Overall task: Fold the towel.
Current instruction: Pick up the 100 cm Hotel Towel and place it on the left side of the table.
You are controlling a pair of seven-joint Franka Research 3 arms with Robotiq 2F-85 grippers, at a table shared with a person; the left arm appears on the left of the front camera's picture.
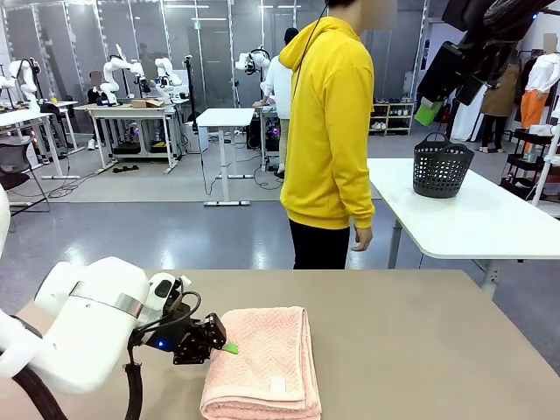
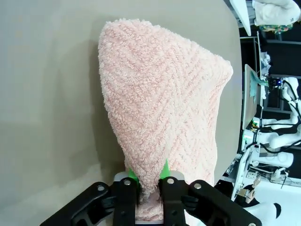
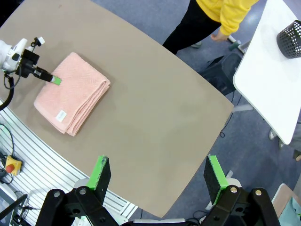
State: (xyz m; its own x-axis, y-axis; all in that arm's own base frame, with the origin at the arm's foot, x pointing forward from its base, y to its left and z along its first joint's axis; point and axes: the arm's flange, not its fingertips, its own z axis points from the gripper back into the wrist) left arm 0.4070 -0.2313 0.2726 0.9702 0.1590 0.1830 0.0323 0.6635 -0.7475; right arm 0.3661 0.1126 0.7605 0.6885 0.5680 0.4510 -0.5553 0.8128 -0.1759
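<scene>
Tan worktop (image 1: 420, 341), rounded corners, matte. Folded salmon-pink towel (image 1: 264, 363) lies flat on it near robot-side edge, left of centre, white label up. Separate white worktop (image 1: 490, 219) behind carries dark basket (image 1: 441, 166).

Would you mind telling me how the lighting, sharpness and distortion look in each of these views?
Front view: even indoor light, salmon-pink terry towel sharp, soft shadow beneath it. Left wrist view: towel weave crisp up close, tan table bent by the wide lens. Right wrist view: table edge curves strongly, no glare, dark basket slightly soft.
</scene>
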